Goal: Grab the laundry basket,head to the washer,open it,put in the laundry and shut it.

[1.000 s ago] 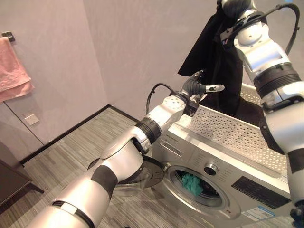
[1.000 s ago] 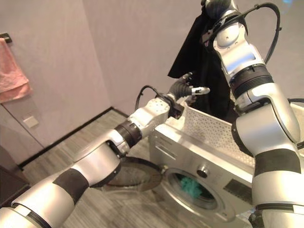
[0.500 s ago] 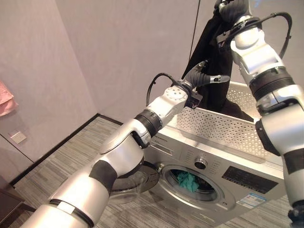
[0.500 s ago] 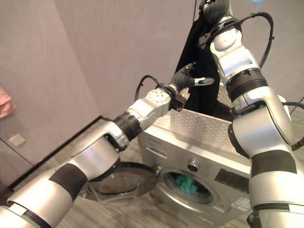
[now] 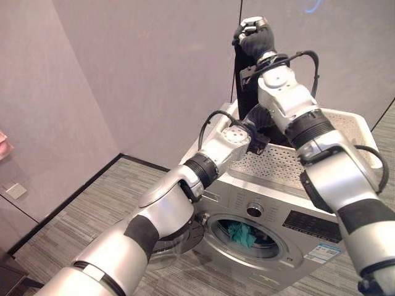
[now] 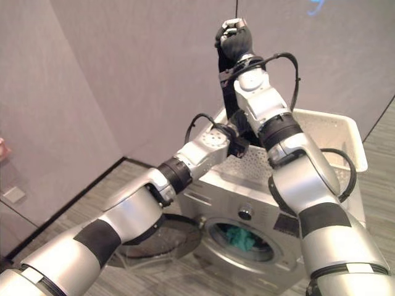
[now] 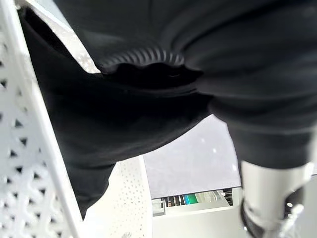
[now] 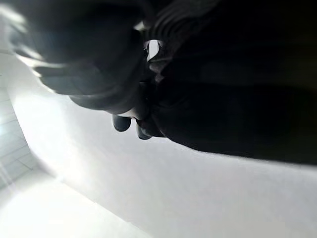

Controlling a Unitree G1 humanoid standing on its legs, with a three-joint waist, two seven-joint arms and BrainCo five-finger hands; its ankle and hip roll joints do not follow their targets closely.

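i see the black garment (image 5: 242, 74) hanging down into the white perforated laundry basket (image 6: 321, 132), which sits on top of the washer (image 5: 271, 222); my right hand (image 5: 254, 38) is clenched round its top; my left hand (image 5: 259, 117) is inside the basket against the cloth, fingers hidden, so i cannot tell; the washer door (image 6: 154, 237) hangs open with teal laundry (image 5: 242, 234) in the drum

Plain grey walls (image 5: 142, 68) meet in a corner around 10 o'clock. A dark baseboard (image 5: 68, 200) runs along the foot of the wall at 8 o'clock. The floor (image 5: 99, 209) is grey wood-grain planks, spreading from 9 o'clock down to 6 o'clock. A pale wall plate (image 5: 15, 190) sits low at 9 o'clock, with a scrap of pink cloth (image 5: 3, 145) above it.
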